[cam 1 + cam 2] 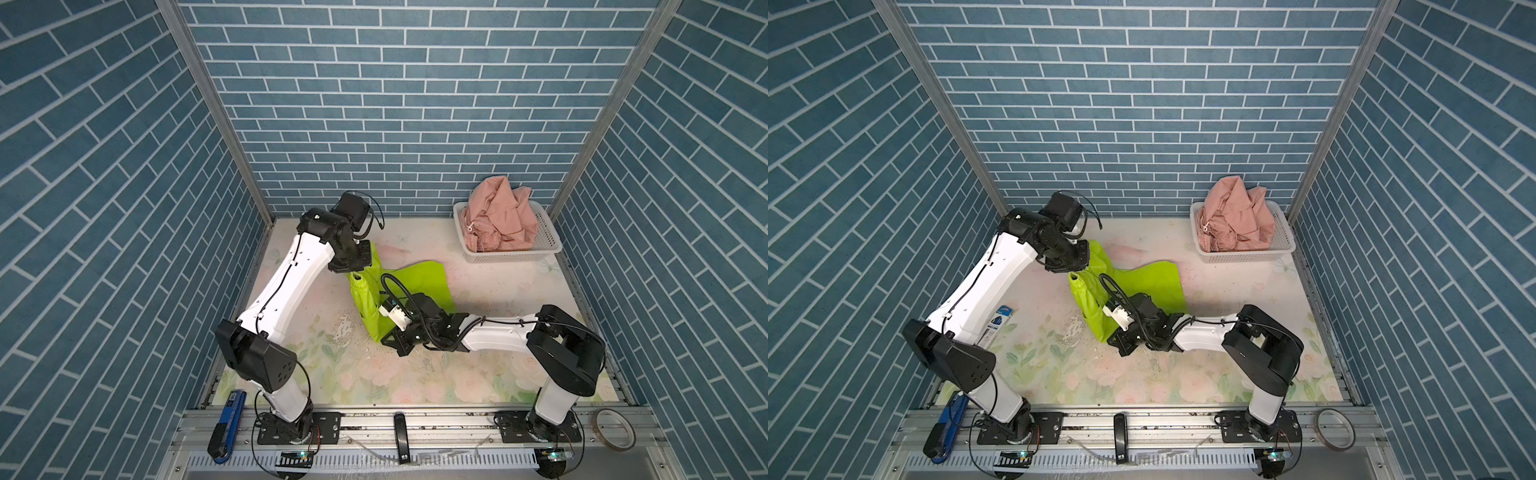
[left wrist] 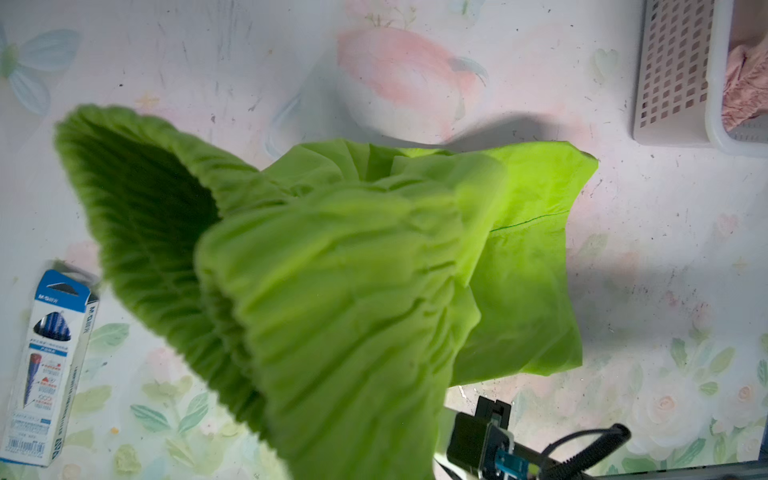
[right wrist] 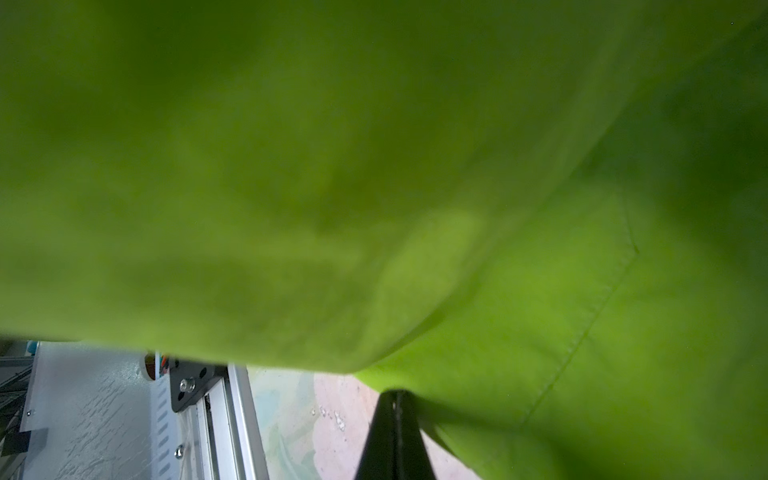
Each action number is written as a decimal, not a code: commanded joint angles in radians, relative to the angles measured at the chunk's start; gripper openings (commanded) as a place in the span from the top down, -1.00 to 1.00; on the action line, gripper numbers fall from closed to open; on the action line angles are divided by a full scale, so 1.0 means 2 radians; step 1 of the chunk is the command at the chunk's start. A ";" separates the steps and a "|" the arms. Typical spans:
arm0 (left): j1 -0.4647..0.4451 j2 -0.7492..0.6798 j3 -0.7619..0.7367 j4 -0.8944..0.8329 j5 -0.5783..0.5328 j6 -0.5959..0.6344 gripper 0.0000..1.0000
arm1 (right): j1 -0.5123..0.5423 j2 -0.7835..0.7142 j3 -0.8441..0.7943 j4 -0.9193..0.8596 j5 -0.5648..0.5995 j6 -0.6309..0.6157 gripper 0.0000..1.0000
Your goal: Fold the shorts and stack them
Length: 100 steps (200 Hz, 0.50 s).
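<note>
The lime green shorts [image 1: 409,282] [image 1: 1142,282] hang lifted over the middle of the mat in both top views. My left gripper [image 1: 352,273] [image 1: 1074,274] is shut on their gathered waistband [image 2: 174,232]; the fabric hides its fingers in the left wrist view. My right gripper [image 1: 386,337] [image 1: 1112,338] pinches a lower edge of the same shorts, and its black fingertips [image 3: 388,405] are pressed together on green cloth [image 3: 540,311]. The salmon pink shorts [image 1: 503,216] [image 1: 1239,216] lie crumpled in the white basket [image 1: 544,249] [image 1: 1281,249] at the back right.
A blue and white pen box [image 1: 996,328] [image 2: 45,365] lies on the mat by the left arm. On the front rail are a blue tool [image 1: 228,419], a black handle [image 1: 401,436] and a tape roll [image 1: 615,428]. Brick-patterned walls close three sides.
</note>
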 commanded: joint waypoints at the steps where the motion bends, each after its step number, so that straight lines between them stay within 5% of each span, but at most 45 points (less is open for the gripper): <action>1: 0.018 -0.017 -0.022 0.011 0.004 0.012 1.00 | 0.001 0.023 0.026 -0.012 -0.014 0.005 1.00; 56: 0.042 -0.033 -0.035 0.007 0.004 0.028 1.00 | 0.000 0.047 0.068 -0.045 -0.004 -0.005 1.00; 100: 0.059 -0.042 -0.040 0.011 0.007 0.036 1.00 | 0.014 0.129 0.143 -0.079 -0.065 -0.007 1.00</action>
